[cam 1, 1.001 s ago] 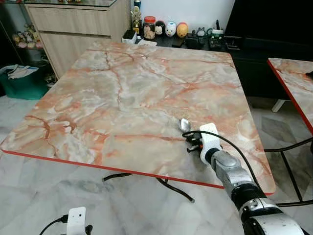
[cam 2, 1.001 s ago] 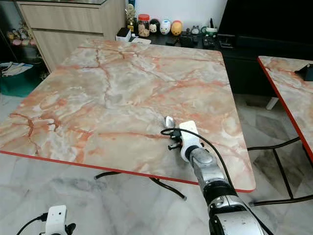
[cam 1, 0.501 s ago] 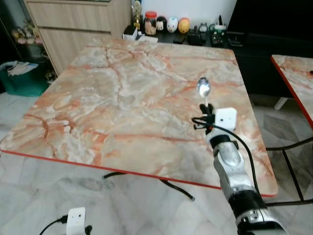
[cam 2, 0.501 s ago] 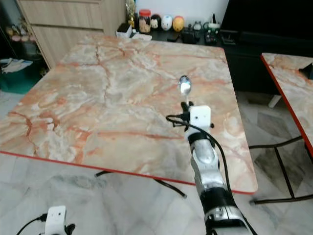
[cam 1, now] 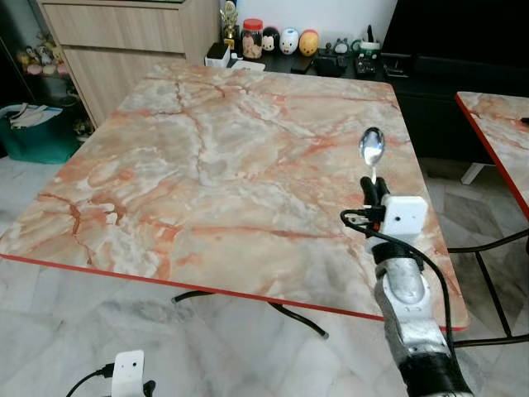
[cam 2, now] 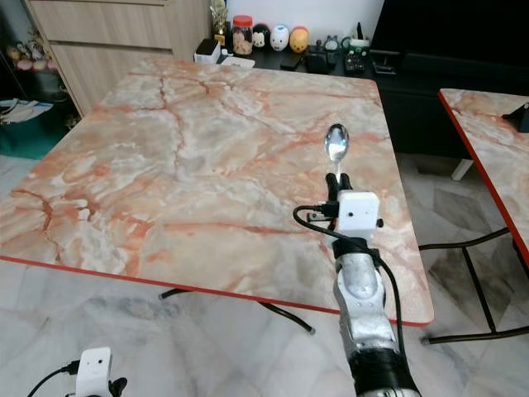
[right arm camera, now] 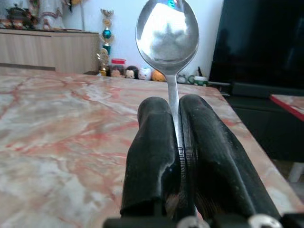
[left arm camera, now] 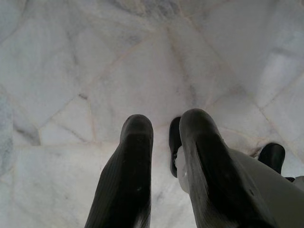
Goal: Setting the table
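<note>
Above the near right part of a marble-patterned worktop (cam 1: 207, 157) with a red edge: right claw (cam 1: 374, 188), fingers clamped together on the handle of a metal spoon (cam 1: 371, 149). Spoon held upright, bowl at the top, lifted clear of the worktop surface. From the right wrist view, spoon handle pinched between two black fingers (right arm camera: 152, 156), shiny bowl (right arm camera: 167, 31) rising above the fingertips. White camera block (cam 1: 402, 217) just behind the claw, with a black cable (cam 1: 417, 260) looping along the silver right arm (cam 1: 409, 314).

Down near the pale marble floor (left arm camera: 95, 71): left claw (left arm camera: 161, 128), hanging idle, two black fingers set slightly apart with a narrow gap between them, holding nothing. White block of the left wrist (cam 1: 129, 370) at the lower edge of the head view.

Beyond the far edge of the worktop: a dark low shelf with a row of small things, among them a red-lidded jar (cam 1: 250, 38) and round egg-shaped figures (cam 1: 297, 41). At far left, a light wooden cabinet (cam 1: 124, 45) and a green bin (cam 1: 37, 132) on the floor. At far right, the corner of a second worktop (cam 1: 496, 132) with the same marble pattern and red edge, well apart from the first, and a large black screen (cam 1: 463, 37) behind it.
</note>
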Robot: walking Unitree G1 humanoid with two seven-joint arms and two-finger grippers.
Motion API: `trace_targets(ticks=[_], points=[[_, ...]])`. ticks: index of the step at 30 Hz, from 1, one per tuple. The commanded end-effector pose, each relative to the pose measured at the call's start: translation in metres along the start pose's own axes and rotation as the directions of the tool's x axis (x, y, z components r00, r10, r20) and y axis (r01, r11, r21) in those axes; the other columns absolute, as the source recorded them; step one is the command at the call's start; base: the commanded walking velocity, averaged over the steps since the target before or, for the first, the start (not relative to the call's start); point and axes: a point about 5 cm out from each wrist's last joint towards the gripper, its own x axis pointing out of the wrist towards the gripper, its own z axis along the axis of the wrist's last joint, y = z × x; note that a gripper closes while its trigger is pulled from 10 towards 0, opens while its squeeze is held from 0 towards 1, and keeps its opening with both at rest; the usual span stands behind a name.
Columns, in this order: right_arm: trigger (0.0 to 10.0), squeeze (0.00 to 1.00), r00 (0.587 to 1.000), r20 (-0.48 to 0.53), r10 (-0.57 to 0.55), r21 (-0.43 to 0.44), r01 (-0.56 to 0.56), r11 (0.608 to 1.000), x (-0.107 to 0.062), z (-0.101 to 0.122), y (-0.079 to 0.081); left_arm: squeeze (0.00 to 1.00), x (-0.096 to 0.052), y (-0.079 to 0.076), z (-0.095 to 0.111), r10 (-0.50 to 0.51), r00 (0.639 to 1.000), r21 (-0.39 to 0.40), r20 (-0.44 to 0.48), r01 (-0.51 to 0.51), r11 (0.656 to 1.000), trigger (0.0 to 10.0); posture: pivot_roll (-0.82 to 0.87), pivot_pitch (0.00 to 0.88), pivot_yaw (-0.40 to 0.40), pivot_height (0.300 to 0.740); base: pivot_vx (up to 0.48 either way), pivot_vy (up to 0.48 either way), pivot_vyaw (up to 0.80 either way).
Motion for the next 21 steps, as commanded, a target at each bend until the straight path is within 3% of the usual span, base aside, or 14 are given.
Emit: trace_targets(ticks=[1,10,19,21], points=[[10.0,0.0,1.0,0.016,-0.005,-0.004,0.005,1.0,0.001,0.006,-0.002,0.0,-0.001,0.002,-0.002,0.01,1.0,0.002,-0.004,-0.01,1.0,10.0,0.04,0.011,-0.055,0.74,0.0,0.0,0.0],[10.0,0.0,0.999,0.042,0.003,0.014,-0.003,1.0,0.011,0.016,0.006,0.0,-0.001,-0.003,-0.004,0.004,1.0,0.014,-0.014,-0.003,1.0,10.0,0.02,0.0,-0.066,0.74,0.0,0.0,0.0],[10.0,0.0,0.997,0.072,-0.007,0.028,0.005,1.0,0.023,0.026,0.003,0.0,-0.001,-0.005,-0.004,0.007,1.0,0.018,-0.008,-0.007,1.0,10.0,0.02,0.0,-0.085,0.74,0.0,0.0,0.0],[10.0,0.0,0.997,0.075,-0.016,0.035,0.014,0.999,0.025,0.028,0.002,0.0,-0.001,-0.006,-0.004,0.008,1.0,0.017,-0.009,-0.008,1.0,10.0,0.02,0.0,-0.086,0.74,0.0,-0.24,-0.69]])
